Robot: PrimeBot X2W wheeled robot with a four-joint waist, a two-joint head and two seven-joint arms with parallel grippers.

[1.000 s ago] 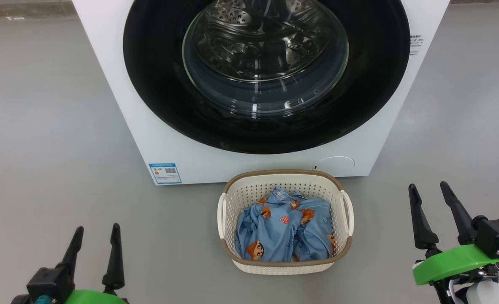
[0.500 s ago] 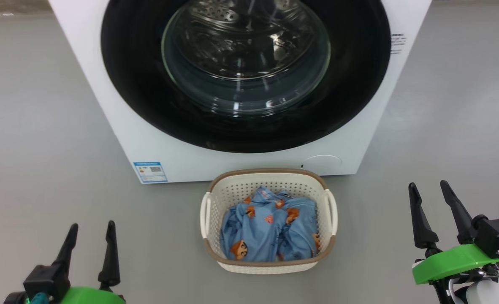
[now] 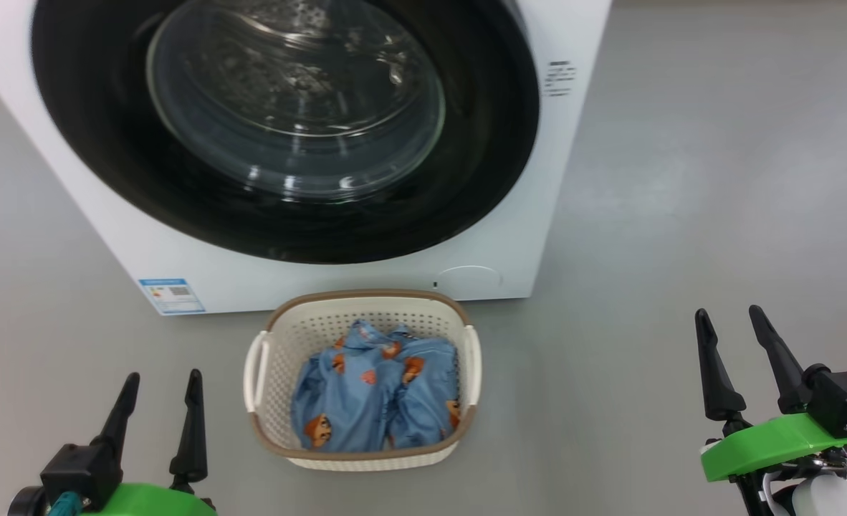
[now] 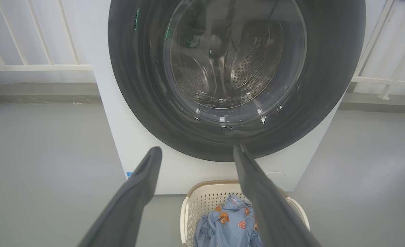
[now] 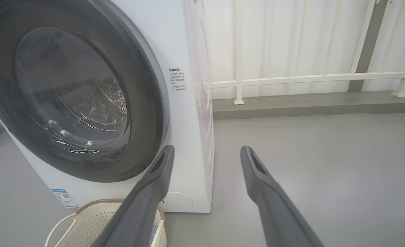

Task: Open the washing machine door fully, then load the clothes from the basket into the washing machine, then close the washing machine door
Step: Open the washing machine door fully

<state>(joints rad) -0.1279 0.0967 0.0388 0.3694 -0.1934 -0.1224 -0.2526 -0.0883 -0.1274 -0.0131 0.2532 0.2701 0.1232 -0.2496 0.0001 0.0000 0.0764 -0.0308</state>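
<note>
Nothing done yet: washing machine door (image 3: 287, 107) shut on the washing machine (image 3: 531, 229), clothes (image 3: 373, 394) all in the basket (image 3: 302, 337) on the floor just in front. Left claw (image 3: 164, 375) and right claw (image 3: 726, 312) spread wide, empty. All 3 steps left.

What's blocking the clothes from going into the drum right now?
The washing machine door is shut over the opening, so the clothes in the basket have no way in. Nothing visible stands between the door and the left gripper or the right gripper, both open.
</note>
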